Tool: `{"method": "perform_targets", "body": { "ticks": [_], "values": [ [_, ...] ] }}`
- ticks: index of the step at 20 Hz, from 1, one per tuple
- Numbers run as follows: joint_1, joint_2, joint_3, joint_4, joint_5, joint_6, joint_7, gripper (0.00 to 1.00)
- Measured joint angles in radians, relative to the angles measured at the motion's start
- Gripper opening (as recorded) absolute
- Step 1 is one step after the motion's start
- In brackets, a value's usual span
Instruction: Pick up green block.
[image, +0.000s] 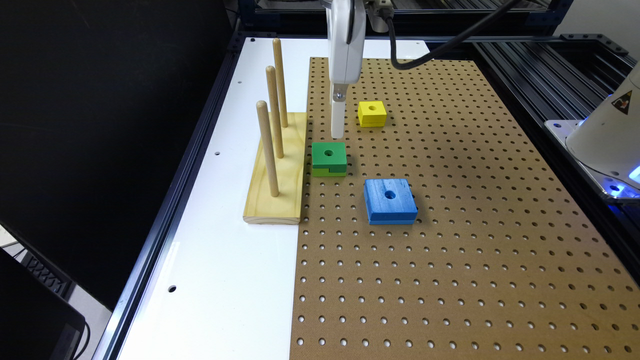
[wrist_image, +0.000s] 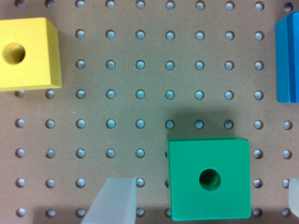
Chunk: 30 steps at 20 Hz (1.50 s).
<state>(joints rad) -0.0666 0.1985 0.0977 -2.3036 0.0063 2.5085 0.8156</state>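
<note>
While the gripper (wrist_image: 201, 200) hangs above the pegboard (image: 450, 225) with its fingers (wrist_image: 114, 200) spread wide and nothing between them, the approach step looks to be in hand. In the wrist view the green block (wrist_image: 209, 178) lies flat between the two fingertips, apart from both and nearer one side than the other. The exterior view shows the gripper's tip just above and behind the block, not yet down around it. The next move, by my reading, calls for a small centring shift, then a straight descent and a close. The yellow block (image: 372, 113) and blue block (image: 390, 201) stand apart (neither crowds the grasp), as does the peg stand (image: 277, 170).
</note>
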Motion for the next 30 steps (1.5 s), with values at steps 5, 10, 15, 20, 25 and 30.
{"method": "perform_targets", "body": {
  "ticks": [5, 10, 15, 20, 25, 30],
  "values": [
    [0.0, 0.042, 0.0, 0.0, -0.0025, 0.04, 0.0, 1.0],
    [0.001, 0.042, 0.004, 0.002, -0.0025, 0.04, 0.001, 1.0],
    [0.003, 0.042, 0.01, 0.006, -0.0025, 0.04, 0.004, 1.0],
    [0.004, 0.042, 0.011, 0.007, -0.0025, 0.04, 0.004, 1.0],
    [0.004, 0.082, 0.011, 0.007, -0.0025, 0.077, 0.004, 1.0],
    [0.004, 0.117, 0.011, 0.008, -0.0025, 0.116, 0.004, 1.0]
  ]
}}
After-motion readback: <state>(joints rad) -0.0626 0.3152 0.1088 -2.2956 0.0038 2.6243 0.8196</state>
